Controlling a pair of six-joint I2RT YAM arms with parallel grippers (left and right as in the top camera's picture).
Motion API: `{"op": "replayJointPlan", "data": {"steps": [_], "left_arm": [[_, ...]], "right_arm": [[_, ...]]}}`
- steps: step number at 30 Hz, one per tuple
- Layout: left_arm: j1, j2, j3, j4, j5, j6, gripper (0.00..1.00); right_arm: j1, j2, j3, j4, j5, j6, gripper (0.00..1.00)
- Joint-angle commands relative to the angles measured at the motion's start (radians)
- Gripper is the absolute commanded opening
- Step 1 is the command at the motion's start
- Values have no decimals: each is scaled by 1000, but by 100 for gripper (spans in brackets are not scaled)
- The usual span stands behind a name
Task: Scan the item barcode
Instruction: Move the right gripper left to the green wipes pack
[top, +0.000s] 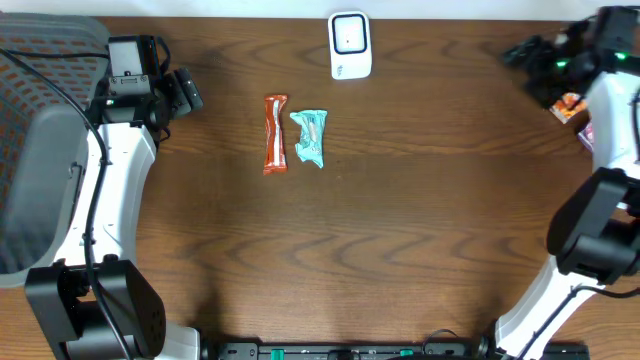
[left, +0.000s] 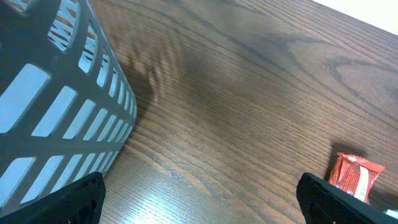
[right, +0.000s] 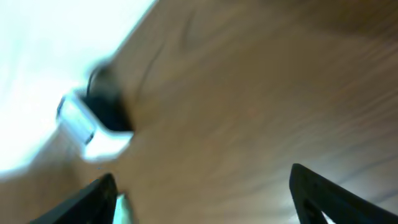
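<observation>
The desk (top: 420, 200) was dark brown with wavy wood grain. The bar wrapper (top: 275, 133) was orange-red with white print, the smaller wrapper (top: 310, 137) teal. The scanner (top: 350, 45) was white, the basket (top: 40, 150) grey and slotted, and the arms (top: 120, 170) white with black joints.

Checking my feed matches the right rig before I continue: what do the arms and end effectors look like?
The left arm and right arm have white shells with black joints. A black cable runs along the left arm. The left end effector and right end effector are black, with dark wedge-shaped fingers. Green lights glow near the right wrist.
</observation>
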Motion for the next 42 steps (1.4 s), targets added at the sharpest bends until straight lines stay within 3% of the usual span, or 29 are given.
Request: {"op": "replayJointPlan", "data": {"steps": [1,3,11,28,42], "left_arm": [[4,5,5,-3,-9,-9,98],[4,5,5,-3,-9,-9,98],[4,5,5,-3,-9,-9,98],[4,5,5,-3,-9,-9,98],[4,5,5,-3,-9,-9,98]], "right_arm": [[84,15,-1,-50,-106,-139,90],[135,17,-1,-80,-95,-174,99],[327,18,-1,-101,125,-175,99],[598,42,-1,22,161,-172,99],[771,56,-1,40,413,-172,99]]}}
